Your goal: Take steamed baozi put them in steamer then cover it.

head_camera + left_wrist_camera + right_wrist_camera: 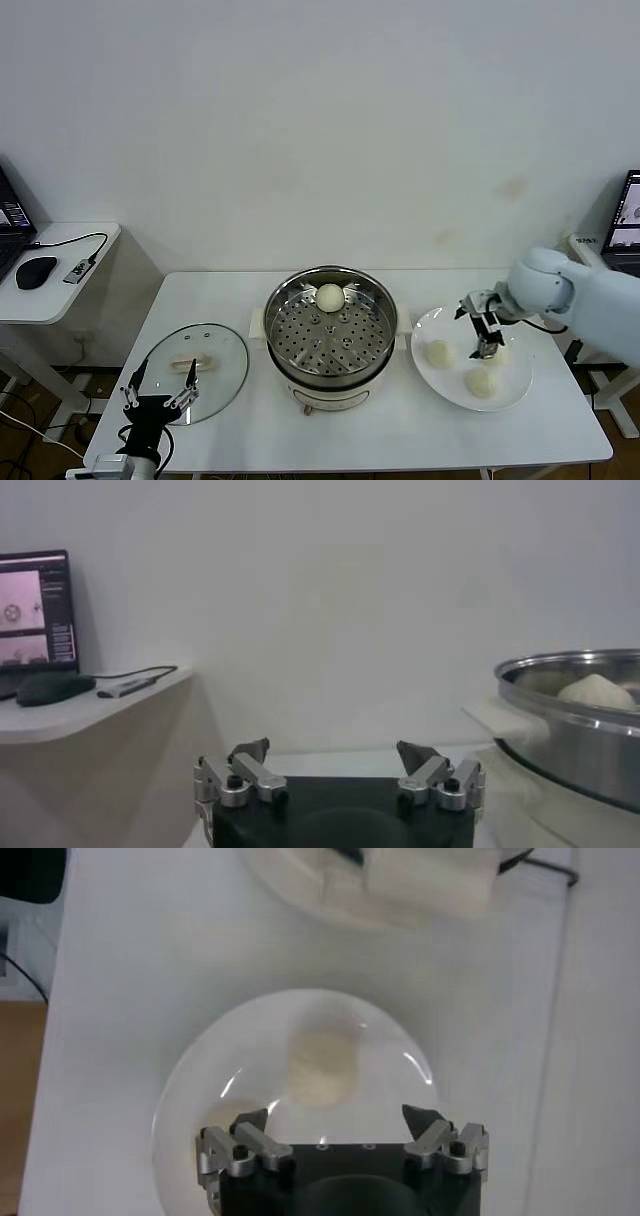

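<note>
Now | right end effector [487, 340] open over plate [430, 372] | cover [190, 372] handle crosswise

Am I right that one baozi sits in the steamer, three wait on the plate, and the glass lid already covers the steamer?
Not quite. The head view shows the glass lid lying on the table left of the steamer, which is uncovered. One baozi inside and three on the plate is correct.

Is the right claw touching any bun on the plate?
Apart. In the right wrist view the open right claw hangs above the plate, its fingers clear of the bun beneath.
</note>
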### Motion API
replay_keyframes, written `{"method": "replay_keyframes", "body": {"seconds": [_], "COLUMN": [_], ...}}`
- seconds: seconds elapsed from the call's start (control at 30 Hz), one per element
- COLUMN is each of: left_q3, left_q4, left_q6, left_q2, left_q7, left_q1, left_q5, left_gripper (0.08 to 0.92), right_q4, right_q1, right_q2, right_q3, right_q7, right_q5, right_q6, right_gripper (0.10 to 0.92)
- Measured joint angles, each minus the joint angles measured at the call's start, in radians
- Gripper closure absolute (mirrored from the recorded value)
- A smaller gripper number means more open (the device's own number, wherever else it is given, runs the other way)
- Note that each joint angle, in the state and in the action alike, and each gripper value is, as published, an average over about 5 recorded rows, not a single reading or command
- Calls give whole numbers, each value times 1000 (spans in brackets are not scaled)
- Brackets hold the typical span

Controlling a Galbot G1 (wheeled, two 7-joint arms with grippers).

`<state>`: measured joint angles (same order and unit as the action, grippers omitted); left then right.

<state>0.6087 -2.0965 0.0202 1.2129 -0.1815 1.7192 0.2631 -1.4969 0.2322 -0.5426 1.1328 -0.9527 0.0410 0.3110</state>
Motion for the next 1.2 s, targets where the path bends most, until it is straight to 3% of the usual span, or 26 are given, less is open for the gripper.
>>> {"method": "replay_keyframes", "body": {"seconds": [0.6, 0.8, 1.03, 1.2], "left_q3": [-1, 0, 0, 0], "left_q4": [1, 3, 3, 0], "left_q6": [-2, -1, 0, 1], "left_q2": [4, 6, 8, 8], "left_q7": [2, 1, 0, 0], "left_q1": [-1, -3, -3, -6], "left_q5": [-3, -4, -6, -6], "left_gripper": [177, 177, 177, 177], "right_q4": [163, 187, 192, 185], "right_q1": [-190, -222, -231, -225], "right_q2": [-133, -151, -152, -142], "right_q3": [-125, -151, -173, -184], "right_q7": [28, 34, 30, 20], "right_q5": [-65, -78, -83, -81], "right_q6": [-10, -10, -15, -16], "right_gripper": [213, 288, 439, 481]}}
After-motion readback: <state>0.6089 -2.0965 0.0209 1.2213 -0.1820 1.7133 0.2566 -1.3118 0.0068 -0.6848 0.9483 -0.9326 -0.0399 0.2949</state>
